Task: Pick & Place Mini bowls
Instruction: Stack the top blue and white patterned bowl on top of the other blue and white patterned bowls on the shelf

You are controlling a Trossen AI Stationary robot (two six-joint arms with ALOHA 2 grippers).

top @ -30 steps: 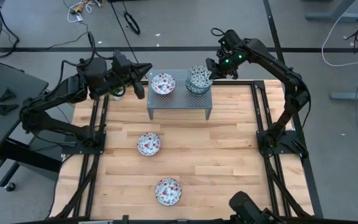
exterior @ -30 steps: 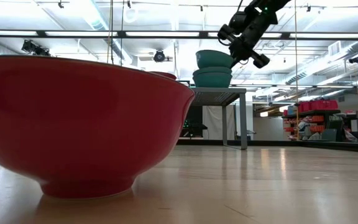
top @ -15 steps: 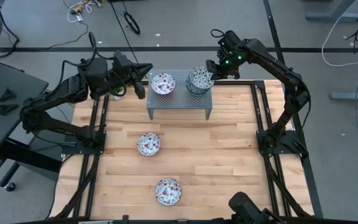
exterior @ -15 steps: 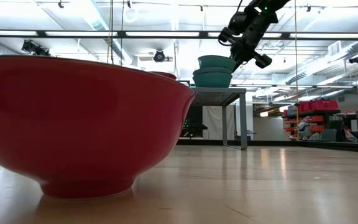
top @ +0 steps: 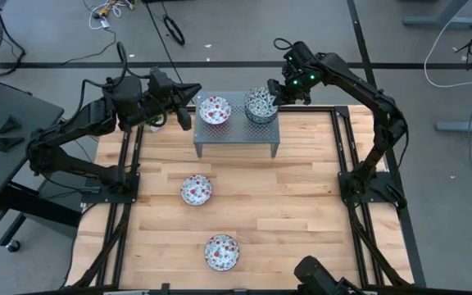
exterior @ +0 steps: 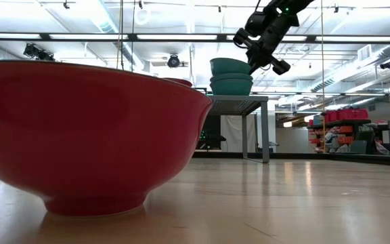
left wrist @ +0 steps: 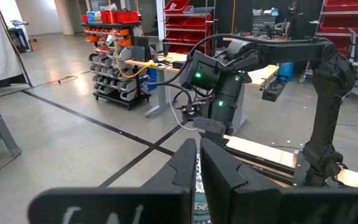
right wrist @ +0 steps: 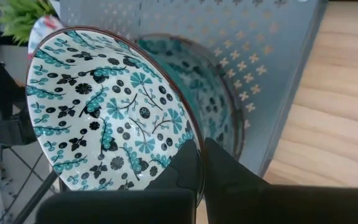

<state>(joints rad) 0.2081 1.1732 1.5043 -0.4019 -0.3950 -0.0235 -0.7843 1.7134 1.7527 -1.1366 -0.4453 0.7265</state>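
Observation:
My right gripper (top: 277,92) is shut on a green-teal mini bowl (top: 258,102) over the grey perforated stand (top: 236,135), right above the other green-teal bowls (exterior: 231,85) stacked there. Whether the held bowl touches that stack I cannot tell. One reddish-pink bowl (top: 215,109) stands on the stand's left part. Two more reddish-pink bowls (top: 196,189) (top: 221,251) sit on the wooden table; one of them (exterior: 87,129) fills the near side of the low view. My left gripper (top: 191,98) waits, shut, in the air beside the stand's left end. My right gripper pinches the green-teal bowl's rim (right wrist: 191,140), one finger inside the bowl and one outside. The fingers (exterior: 257,55) come from the table's right, slanting downward. The bowl is slightly tilted, its patterned inside (right wrist: 104,118) facing up, over the bowl beneath (right wrist: 213,93).
The stand rests at the table's far middle on its legs (exterior: 265,129). Dark metal rails (top: 342,156) run along the table's left and right edges. Bare wood (top: 301,221) lies right of the two table bowls. Racks and shelves fill the room behind.
My right gripper has shifted a little toward the table's left with the green-teal bowl, staying over the stack. The bowl, slightly tipped a second ago, now sits closer to level. The left arm and the reddish-pink bowls have kept still.

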